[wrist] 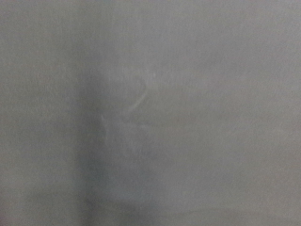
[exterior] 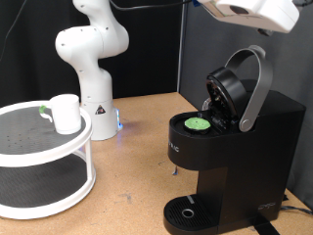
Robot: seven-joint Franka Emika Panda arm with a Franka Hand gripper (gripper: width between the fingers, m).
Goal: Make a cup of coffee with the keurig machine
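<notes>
The keurig machine (exterior: 235, 147) stands at the exterior view's right with its silver-grey lid handle (exterior: 256, 83) raised and the brew head open. A small dark pod with a green top (exterior: 199, 124) sits in the open holder. The circular drip tray (exterior: 186, 212) below it is bare. The cup (exterior: 66, 113), white with a greenish handle, stands upright on the top tier of a white round stand (exterior: 29, 147) at the left. A white part of the arm (exterior: 256, 12) hangs above the machine at the top edge. The gripper's fingers do not show. The wrist view is a plain grey blur.
The white arm base (exterior: 95, 108) stands at the back, between the stand and the machine, with a blue light near its foot. The stand has a lower tier (exterior: 39, 186). The wooden table (exterior: 137, 166) lies between the stand and the machine.
</notes>
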